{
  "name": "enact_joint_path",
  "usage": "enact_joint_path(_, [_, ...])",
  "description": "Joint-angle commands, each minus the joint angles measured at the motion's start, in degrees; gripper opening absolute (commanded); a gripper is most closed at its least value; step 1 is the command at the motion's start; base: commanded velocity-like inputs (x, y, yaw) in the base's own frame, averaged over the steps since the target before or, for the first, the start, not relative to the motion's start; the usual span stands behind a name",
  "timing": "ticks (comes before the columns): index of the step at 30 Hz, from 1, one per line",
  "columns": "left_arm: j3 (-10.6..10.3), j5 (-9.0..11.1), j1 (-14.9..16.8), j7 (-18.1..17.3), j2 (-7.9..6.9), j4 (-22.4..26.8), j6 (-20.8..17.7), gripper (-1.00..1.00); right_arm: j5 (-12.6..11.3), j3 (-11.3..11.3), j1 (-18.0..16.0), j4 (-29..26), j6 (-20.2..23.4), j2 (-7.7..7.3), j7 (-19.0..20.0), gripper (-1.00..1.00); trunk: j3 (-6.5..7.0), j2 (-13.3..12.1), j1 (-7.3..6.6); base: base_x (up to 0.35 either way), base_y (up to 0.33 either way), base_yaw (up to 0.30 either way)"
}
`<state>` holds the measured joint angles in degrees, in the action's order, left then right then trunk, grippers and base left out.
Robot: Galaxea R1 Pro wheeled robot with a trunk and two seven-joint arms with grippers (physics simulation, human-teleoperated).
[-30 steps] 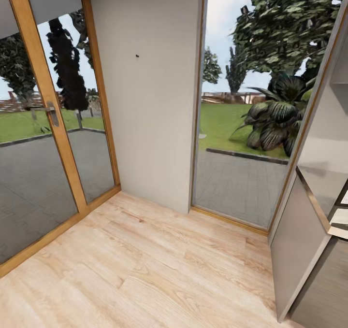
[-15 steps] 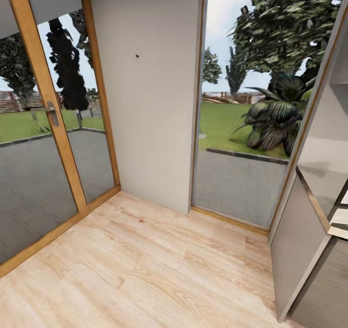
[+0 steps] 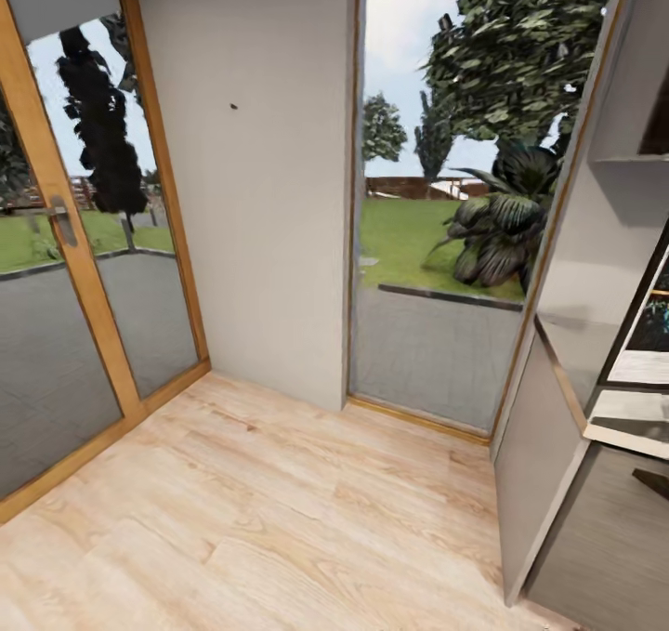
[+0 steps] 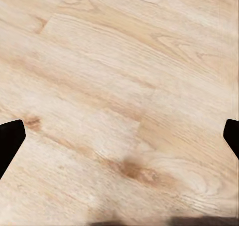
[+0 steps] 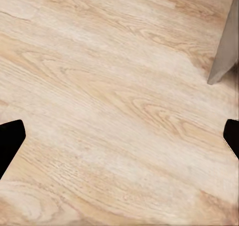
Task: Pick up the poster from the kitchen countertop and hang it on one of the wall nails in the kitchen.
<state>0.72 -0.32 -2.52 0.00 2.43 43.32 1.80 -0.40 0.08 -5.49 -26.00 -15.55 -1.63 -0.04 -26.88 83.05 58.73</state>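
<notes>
A tiny dark wall nail (image 3: 233,107) sits high on the pale grey wall panel (image 3: 269,241) straight ahead. At the far right edge, a slice of the poster (image 3: 650,334) shows with its black frame, white border and dark blue artwork; most of it is cut off. It stands above a pale slab (image 3: 624,419) that may be the countertop. In the left wrist view my left gripper (image 4: 119,141) is open over bare wooden floor, its dark fingertips (image 4: 10,138) far apart. The right gripper (image 5: 119,141) is open over floor too.
A wood-framed glass door with a metal handle (image 3: 62,221) stands at the left. A tall window (image 3: 437,241) lies right of the wall panel. A grey cabinet side (image 3: 539,464) juts out at the right, and its corner (image 5: 224,56) shows near the right gripper. Wooden floor (image 3: 279,519) stretches ahead.
The whole head view has shifted left, so the camera has turned right. More of the right-hand cabinet and the poster's edge have come into the picture.
</notes>
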Motion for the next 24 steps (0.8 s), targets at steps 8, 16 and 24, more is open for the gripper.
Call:
enact_joint_path(8, [0.1,0.0,0.0,0.0,0.03,0.0,0.1,1.00,-0.1,0.0,0.0,0.1,-0.2,-0.01,0.0,1.00,-0.05,0.0,0.00,0.000,-0.063,-0.290])
enact_joint_path(16, [0.1,0.0,0.0,0.0,0.03,0.0,0.1,1.00,-0.1,-0.1,0.0,0.1,-0.2,-0.02,0.0,1.00,-0.05,0.0,0.00,0.000,-0.008,-0.299])
enact_joint_path(24, [0.0,-0.1,0.0,0.0,0.03,0.0,0.1,1.00,-0.1,0.0,0.0,0.1,-0.1,-0.01,0.0,1.00,-0.05,0.0,0.00,0.000,-0.001,-0.300])
